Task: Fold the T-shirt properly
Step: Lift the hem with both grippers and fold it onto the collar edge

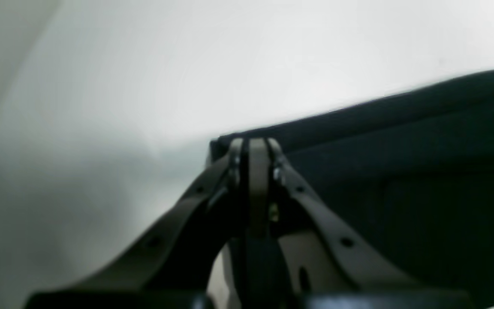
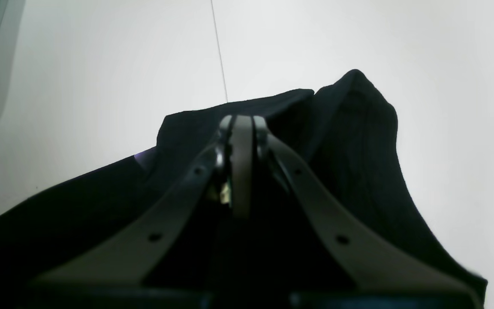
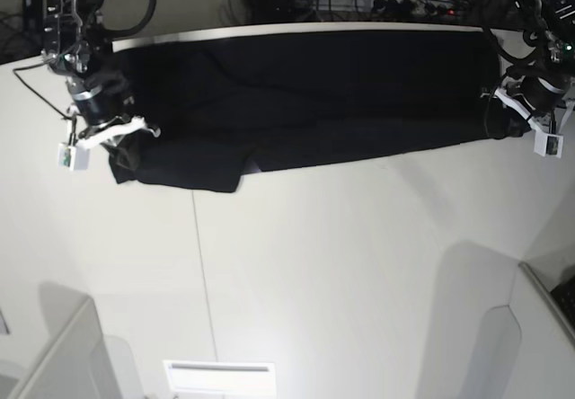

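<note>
Pinching T-shirt (image 3: 305,102): both end effectors, left (image 1: 253,143), right (image 2: 242,120) | base: shirt stretched across table (image 3: 314,264)

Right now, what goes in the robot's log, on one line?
T-shirt: stretched across table | left end effector: shut on T-shirt | right end effector: shut on T-shirt

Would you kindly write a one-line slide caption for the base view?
Both grippers, left and right, pinch opposite ends of the black T-shirt stretched across the white table.
</note>
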